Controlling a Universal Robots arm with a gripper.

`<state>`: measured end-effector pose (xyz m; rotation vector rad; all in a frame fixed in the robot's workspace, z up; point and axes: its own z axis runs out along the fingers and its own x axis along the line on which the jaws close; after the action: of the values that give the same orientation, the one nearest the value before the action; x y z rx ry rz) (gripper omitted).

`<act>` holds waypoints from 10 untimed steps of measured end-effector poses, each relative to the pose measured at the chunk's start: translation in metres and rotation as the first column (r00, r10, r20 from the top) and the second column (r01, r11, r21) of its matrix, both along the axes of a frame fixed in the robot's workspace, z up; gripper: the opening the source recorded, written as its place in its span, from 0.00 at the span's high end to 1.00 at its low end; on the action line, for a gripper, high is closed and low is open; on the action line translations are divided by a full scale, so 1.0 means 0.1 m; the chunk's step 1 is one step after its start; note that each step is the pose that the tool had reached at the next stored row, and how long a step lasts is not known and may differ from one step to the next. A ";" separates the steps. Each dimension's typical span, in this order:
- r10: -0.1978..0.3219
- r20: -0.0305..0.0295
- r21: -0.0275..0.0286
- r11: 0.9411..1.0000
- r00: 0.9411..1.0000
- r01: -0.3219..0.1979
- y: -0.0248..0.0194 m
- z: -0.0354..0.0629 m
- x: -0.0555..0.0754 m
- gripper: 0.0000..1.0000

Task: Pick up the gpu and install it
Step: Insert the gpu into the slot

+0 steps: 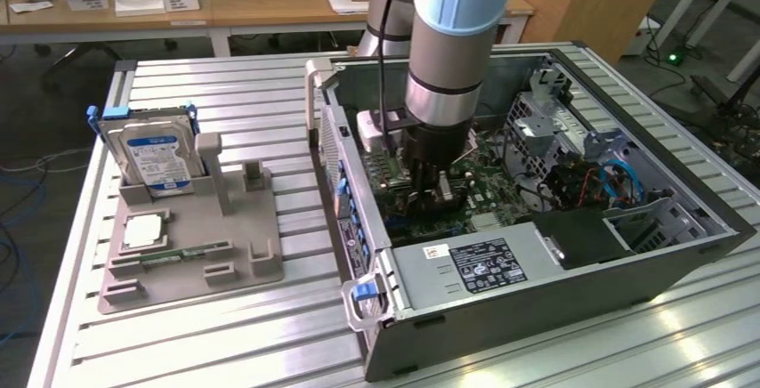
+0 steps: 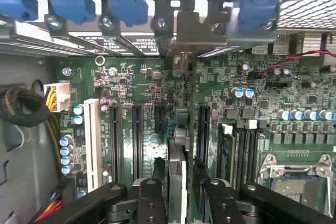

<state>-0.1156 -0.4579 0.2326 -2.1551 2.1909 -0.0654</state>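
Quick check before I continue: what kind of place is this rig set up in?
Probably a lab or workshop test bench: an open computer case lies on a slatted metal table, a grey parts fixture holds a hard drive, and wooden office desks stand behind.

Slatted metal table (image 1: 238, 335) — grey parts tray (image 1: 190, 254) beside open computer case (image 1: 522, 317), both directly on it.

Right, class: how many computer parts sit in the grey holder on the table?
3. A hard drive stands upright at the holder's far end; a square silvery chip lies flat nearer the camera; a narrow green memory stick lies beside it. More may hide behind the drive.
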 end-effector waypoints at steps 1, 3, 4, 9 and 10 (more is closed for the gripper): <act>0.000 0.001 0.000 1.000 1.000 0.000 0.000 0.017 0.00 0.65; 0.000 0.003 0.000 1.000 1.000 0.000 0.000 0.052 0.00 0.65; 0.000 0.004 0.000 1.000 1.000 0.000 0.000 0.067 0.00 0.65; 0.000 0.007 0.000 1.000 1.000 0.000 0.000 0.159 0.00 0.65; 0.000 0.007 0.000 1.000 1.000 0.000 0.000 0.180 -0.01 0.65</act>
<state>-0.1161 -0.4579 0.2506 -2.1513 2.1870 -0.0733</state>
